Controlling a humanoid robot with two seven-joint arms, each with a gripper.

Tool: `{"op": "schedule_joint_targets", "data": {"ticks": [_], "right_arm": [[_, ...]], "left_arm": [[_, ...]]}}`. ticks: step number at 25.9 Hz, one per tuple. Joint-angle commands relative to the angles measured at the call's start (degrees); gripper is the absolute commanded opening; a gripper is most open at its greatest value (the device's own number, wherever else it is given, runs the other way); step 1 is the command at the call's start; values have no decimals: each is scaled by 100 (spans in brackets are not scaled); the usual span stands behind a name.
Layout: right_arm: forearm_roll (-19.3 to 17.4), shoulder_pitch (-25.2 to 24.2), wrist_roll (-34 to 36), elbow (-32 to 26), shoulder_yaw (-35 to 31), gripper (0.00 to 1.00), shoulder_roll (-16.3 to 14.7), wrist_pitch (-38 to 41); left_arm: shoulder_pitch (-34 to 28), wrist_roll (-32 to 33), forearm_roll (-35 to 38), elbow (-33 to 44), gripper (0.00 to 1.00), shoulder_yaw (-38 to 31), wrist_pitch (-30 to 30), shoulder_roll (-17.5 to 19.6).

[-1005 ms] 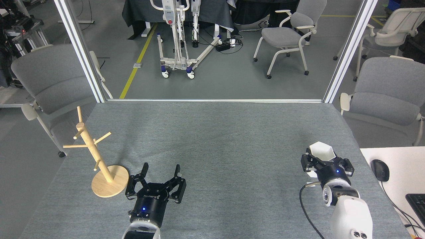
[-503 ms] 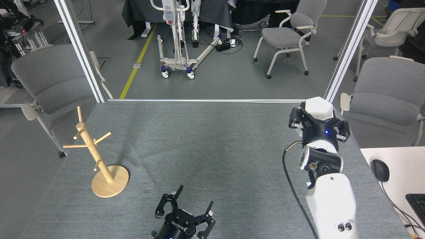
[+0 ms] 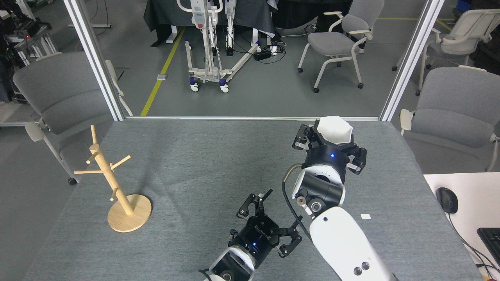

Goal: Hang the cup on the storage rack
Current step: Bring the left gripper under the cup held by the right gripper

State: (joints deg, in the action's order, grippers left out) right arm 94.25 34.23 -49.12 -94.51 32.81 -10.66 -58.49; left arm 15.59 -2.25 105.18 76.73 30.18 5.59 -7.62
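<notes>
Since the frame half a second back, our right arm has swung the cup (image 3: 333, 130) leftward, from near the table's far right corner to a spot over the far middle-right of the table, and our left gripper (image 3: 279, 218) has slid right and a little farther up the table, now sitting just beside the right forearm.

Our right gripper (image 3: 331, 137) is closed around the white faceted cup, its black fingers (image 3: 302, 137) clasping the body from either side while the hexagonal rim stands above them, mouth tilted toward the far edge of the table. The cup is lifted clear of the grey felt table (image 3: 218, 164). We cannot see its handle from this view.

Our left gripper stands spread wide with nothing between its fingers, low over the near middle of the table.

The storage rack (image 3: 117, 187), a light wooden mug tree, stands upright on its round disc base at the near left of the table, well apart from both grippers and from the cup. Its thin pegs are bare.

A small white scrap (image 3: 365, 216) lies on the felt to the right of our right arm. Beyond the table's right edge, a black mouse (image 3: 447, 200) rests on a white desk.
</notes>
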Motion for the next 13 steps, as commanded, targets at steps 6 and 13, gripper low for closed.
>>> {"op": "schedule_joint_targets", "data": {"ticks": [6, 13], "right_arm": [[76, -56, -186, 134, 472, 11, 55, -151], [32, -65, -204, 336, 718, 11, 240, -128]], "left_arm": [[524, 67, -753, -176, 99, -434, 680, 42], [744, 752, -938, -114, 99, -504, 1419, -46]]}}
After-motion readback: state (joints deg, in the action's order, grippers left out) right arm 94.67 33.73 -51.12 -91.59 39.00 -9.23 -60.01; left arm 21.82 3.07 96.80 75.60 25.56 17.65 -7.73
